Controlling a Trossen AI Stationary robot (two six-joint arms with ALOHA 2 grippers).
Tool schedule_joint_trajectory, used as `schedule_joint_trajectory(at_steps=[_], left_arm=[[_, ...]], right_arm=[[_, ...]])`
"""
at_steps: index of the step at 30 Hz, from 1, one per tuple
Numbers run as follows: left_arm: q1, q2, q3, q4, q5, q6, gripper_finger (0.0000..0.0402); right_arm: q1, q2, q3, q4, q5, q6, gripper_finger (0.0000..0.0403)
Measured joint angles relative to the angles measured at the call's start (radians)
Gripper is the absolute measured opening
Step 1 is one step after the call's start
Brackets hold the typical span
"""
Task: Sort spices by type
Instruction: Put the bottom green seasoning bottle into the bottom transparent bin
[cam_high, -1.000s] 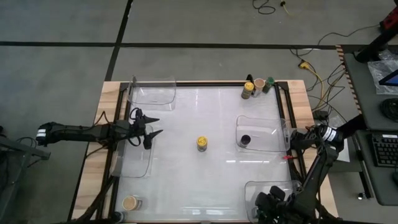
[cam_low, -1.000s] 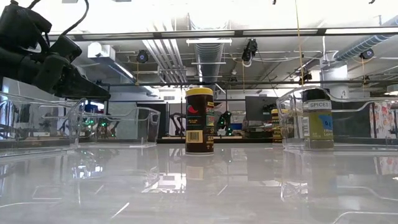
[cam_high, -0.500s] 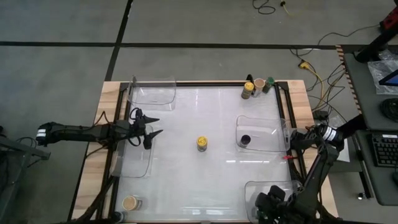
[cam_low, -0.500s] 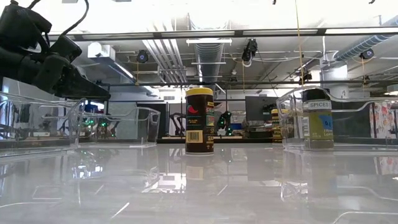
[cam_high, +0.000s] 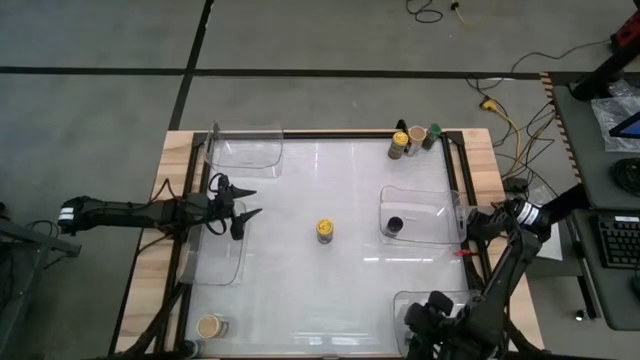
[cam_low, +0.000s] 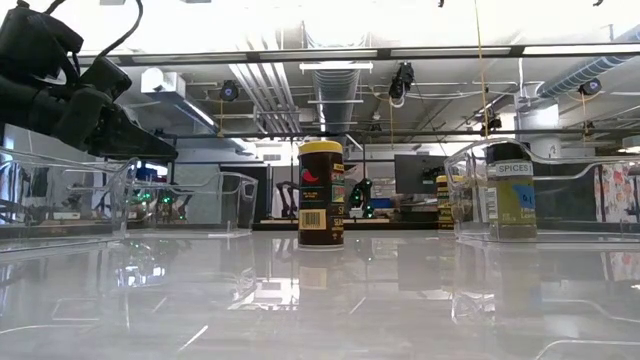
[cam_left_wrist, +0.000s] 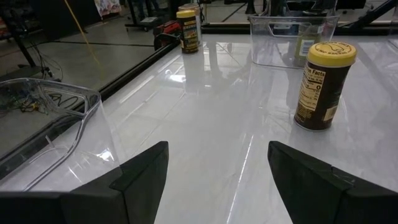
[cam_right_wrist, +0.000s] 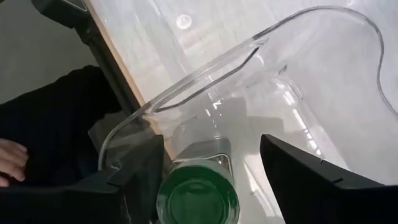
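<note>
A green-lidded spice jar (cam_right_wrist: 198, 200) sits between the fingers of my open right gripper (cam_right_wrist: 212, 152), over the clear near-right tray (cam_right_wrist: 323, 74). In the high view that gripper (cam_high: 425, 318) is at the table's near right corner and hides the jar. A yellow-lidded jar (cam_high: 325, 230) stands upright mid-table. A black-lidded jar (cam_high: 394, 226) stands in the right tray (cam_high: 432, 212). My left gripper (cam_high: 252, 203) waits open above the left tray (cam_high: 215, 255). My right gripper's fingers stand on either side of the green lid (cam_right_wrist: 198, 200), coming steeply from above. A gap shows beside one finger (cam_right_wrist: 292, 174). Whether the other finger (cam_right_wrist: 140, 177) touches the lid, I cannot tell.
Several jars stand grouped at the far edge: yellow-lidded (cam_high: 399, 142), tan-lidded (cam_high: 416, 134), green-lidded (cam_high: 435, 130). A tan-lidded jar (cam_high: 210, 326) stands at the near left corner. Another clear tray (cam_high: 245, 150) sits far left. A person's hand (cam_right_wrist: 9, 158) shows beyond the table's edge.
</note>
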Motion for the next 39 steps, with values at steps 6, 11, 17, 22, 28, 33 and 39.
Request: schedule_joint_trajectory(at_steps=[6,11,17,22,28,33,39], left_arm=[[0.0,0.0,0.0,0.0,0.0,0.0,0.026],[0.0,0.0,0.0,0.0,0.0,0.0,0.026],[0.0,0.0,0.0,0.0,0.0,0.0,0.026],[0.0,0.0,0.0,0.0,0.0,0.0,0.026],[0.0,0.0,0.0,0.0,0.0,0.0,0.026],[0.0,0.0,0.0,0.0,0.0,0.0,0.026],[0.0,0.0,0.0,0.0,0.0,0.0,0.026]], right_arm=[[-0.013,-0.012,0.0,-0.109,0.0,0.053,0.0231],[-0.014,-0.018,0.0,-0.197,-0.019,0.082,0.0203],[-0.015,-0.009,-0.005,-0.167,-0.097,0.04,0.0166],[-0.015,-0.007,-0.006,-0.137,-0.089,0.036,0.014],[-0.015,-0.007,-0.006,-0.084,-0.09,-0.016,0.012],[-0.015,-0.007,-0.006,-0.08,-0.089,-0.018,0.0109],[-0.015,-0.007,-0.006,-0.074,-0.07,-0.019,0.0105]])
